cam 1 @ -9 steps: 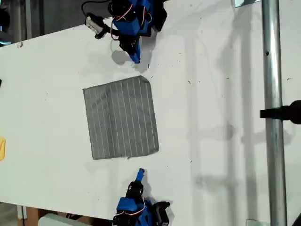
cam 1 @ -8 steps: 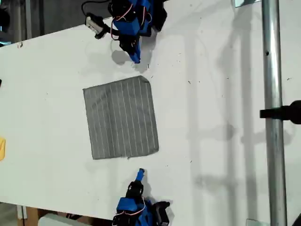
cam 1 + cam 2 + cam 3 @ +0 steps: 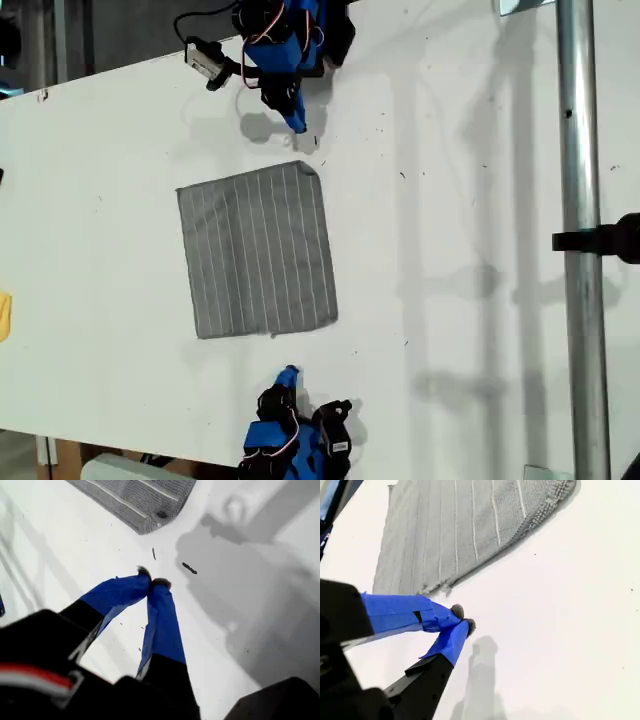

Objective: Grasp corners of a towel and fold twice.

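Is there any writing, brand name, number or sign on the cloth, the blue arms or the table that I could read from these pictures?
None can be read in any view.
The towel bears only thin pale stripes, no label showing.
The blue tape on my first end effector and my second end effector is plain.
The table shows only small dark specks, not characters.
The metal pole carries no visible marking.

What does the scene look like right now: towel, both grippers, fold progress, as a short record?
towel: flat, unfolded, on the white table
my first gripper: shut, empty, at the exterior view's top, just short of a towel corner
my second gripper: shut, empty, at the exterior view's bottom, near the towel's edge
contact: neither gripper touches the towel
folds done: none
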### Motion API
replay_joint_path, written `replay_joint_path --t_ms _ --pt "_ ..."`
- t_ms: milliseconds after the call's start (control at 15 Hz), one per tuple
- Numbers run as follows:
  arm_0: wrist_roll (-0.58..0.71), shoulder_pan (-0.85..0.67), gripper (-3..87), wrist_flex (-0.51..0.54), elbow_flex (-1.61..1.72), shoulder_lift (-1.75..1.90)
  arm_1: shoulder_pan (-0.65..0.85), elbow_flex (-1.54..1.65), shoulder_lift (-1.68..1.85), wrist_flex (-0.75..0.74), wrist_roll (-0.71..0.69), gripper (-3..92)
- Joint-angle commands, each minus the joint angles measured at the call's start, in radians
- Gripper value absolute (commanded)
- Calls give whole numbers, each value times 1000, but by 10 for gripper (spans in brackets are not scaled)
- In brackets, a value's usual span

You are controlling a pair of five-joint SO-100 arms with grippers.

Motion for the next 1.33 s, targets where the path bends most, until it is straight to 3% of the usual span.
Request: replay_joint_path --t_ms 0,200,333,467,667,867,1067,1200,1267 --pt "-20 8 -27 -26 5 8 -18 -31 3 11 20 -3" --pt "-169 133 -29 -81 -38 6 -48 -167 -31 29 34 -3" --pt "-207 169 -29 -91 -161 -118 -48 -364 -249 26 2 -3" --pt "-198 190 -29 -117 -408 -433 -20 -595 -495 20 -84 -3" --pt "-167 252 -29 -114 -808 -922 15 -965 -828 150 -195 -3" --pt "-115 288 -28 14 -1209 -1345 46 -1281 -1115 314 -287 -3" --pt "-84 305 -27 69 -1408 -1522 58 -1434 -1279 391 -367 5" --pt "-51 308 1 91 -1465 -1568 67 -1425 -1310 391 -416 245" --pt "-54 308 34 101 -1471 -1575 78 -1391 -1313 374 -431 292"
